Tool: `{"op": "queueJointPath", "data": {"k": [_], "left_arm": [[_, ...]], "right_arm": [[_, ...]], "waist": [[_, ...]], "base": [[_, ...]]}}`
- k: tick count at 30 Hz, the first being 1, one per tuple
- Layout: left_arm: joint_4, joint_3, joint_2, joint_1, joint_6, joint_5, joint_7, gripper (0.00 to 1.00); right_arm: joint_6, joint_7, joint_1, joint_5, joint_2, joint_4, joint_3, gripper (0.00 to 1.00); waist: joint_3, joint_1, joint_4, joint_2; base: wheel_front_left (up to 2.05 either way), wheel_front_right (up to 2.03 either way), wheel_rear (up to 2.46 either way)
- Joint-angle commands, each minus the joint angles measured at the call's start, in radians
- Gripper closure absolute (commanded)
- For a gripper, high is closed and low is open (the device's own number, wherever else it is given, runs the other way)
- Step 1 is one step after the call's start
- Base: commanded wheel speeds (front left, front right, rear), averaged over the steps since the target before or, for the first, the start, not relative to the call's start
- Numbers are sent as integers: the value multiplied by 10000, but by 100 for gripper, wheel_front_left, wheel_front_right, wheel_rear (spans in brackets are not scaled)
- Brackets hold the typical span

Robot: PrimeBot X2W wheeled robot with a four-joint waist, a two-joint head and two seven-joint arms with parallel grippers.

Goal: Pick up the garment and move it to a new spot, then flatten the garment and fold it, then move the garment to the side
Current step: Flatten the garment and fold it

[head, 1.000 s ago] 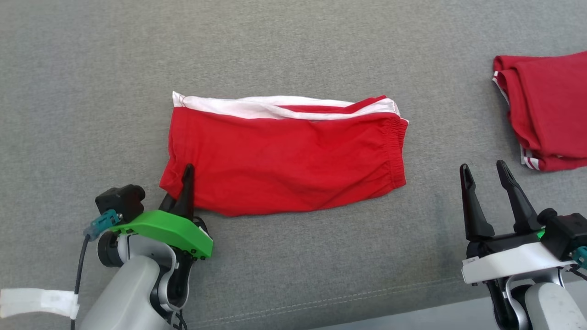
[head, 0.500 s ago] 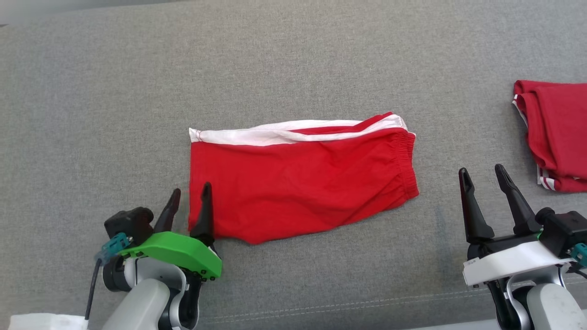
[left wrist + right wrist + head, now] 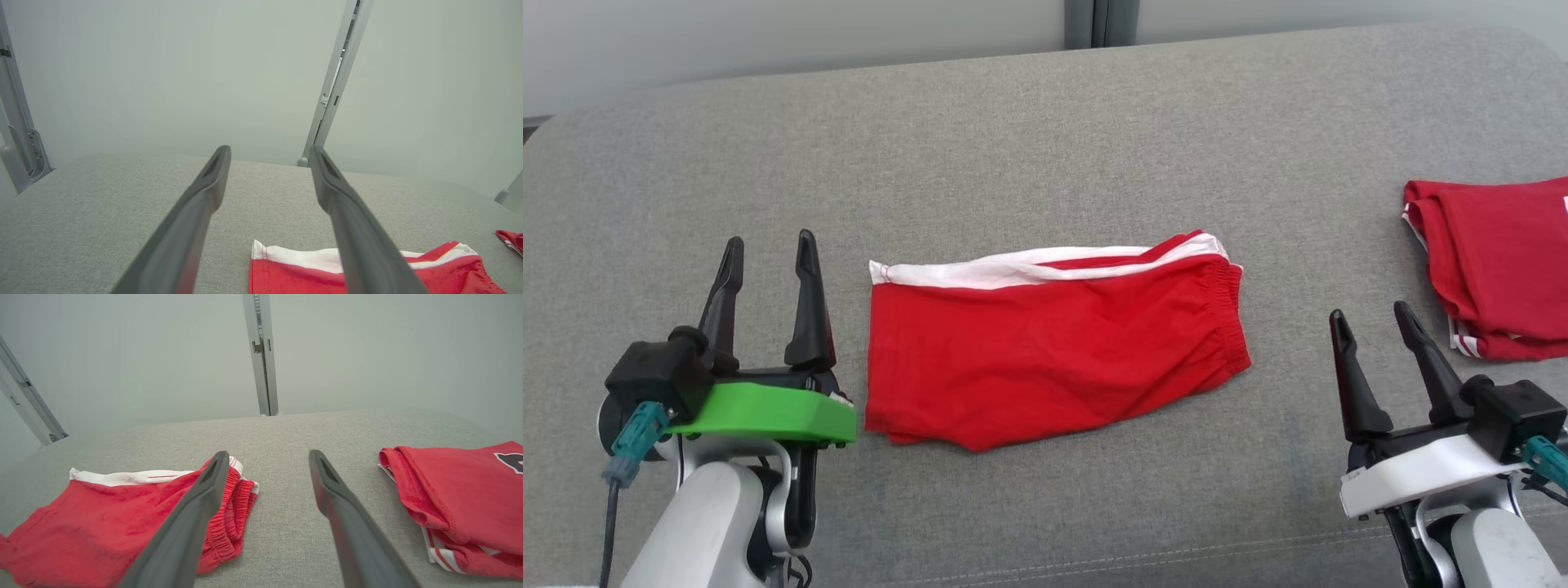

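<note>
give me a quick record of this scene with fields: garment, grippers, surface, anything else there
garment: red shorts, folded, lying flat
stripe: white stripe along the far edge
waist: elastic waistband at the robot's right end
left: left gripper open, beside the shorts, apart from them
right: right gripper open, holding nothing
other: second red garment, folded, far right
surface: grey fabric surface
</note>
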Motion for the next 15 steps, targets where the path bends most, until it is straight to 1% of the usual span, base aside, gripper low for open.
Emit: {"op": "queueJointPath", "data": {"k": [1,5,10,15], "left_arm": [[-143,211,-90,329,-82,344,-28,0],[-303,579,-120,911,-189,1031,-31,0],[-186,813,-149,1700,-347,1576,-32,0],[-120,953,-295,1971,-448,1552,-33,0]], "right_arm": [[-2,-39,-52,-107,-43,96,121,0],[-2,-63,46,-135,-69,265,316,0],[-2,14,278,-242,-42,374,363,0],[-2,67,403,-239,10,422,297,0]], "waist": [[-313,0,-96,0],[-593,0,-134,0],[-857,0,-71,0],[-904,0,15,0]], "base": [[0,0,0],[0,0,0],[0,0,0],[0,0,0]]}}
